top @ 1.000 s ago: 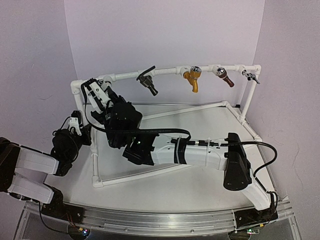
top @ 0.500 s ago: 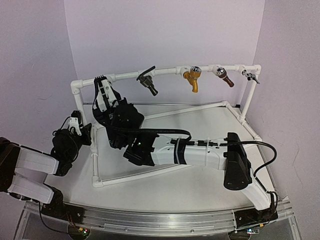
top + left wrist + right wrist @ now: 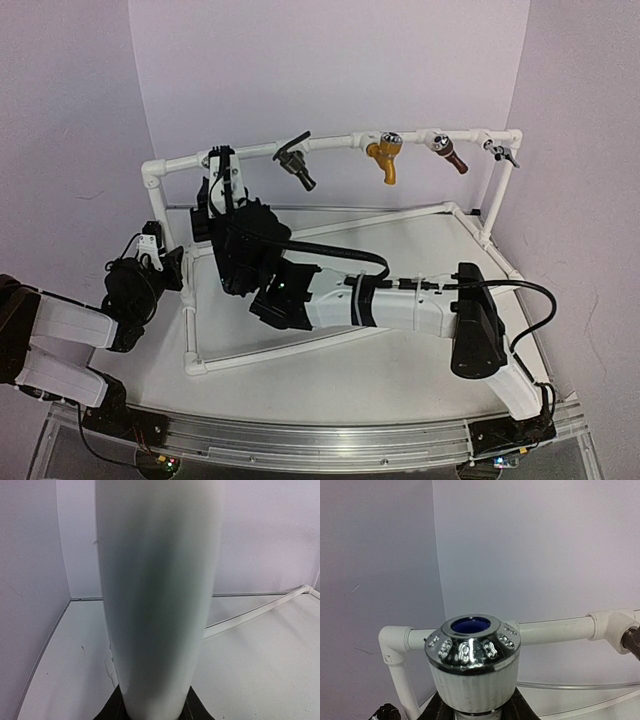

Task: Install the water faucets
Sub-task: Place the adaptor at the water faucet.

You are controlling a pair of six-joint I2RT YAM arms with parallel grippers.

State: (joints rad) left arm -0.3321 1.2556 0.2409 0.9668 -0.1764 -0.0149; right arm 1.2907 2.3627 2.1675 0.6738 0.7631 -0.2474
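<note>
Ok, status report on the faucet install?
Left gripper clamped on frame post. Right gripper holding white faucet by top rail. Black faucet already mounted. Nothing blocking.

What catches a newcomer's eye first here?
The right gripper holds a white faucet with a chrome, blue-centred knob up by the left end of the top rail. A black tap, gold tap, brown tap and grey tap hang along it. The left gripper clasps the left post.

Right arm stretched leftward — end effector raised, clamped.
</note>
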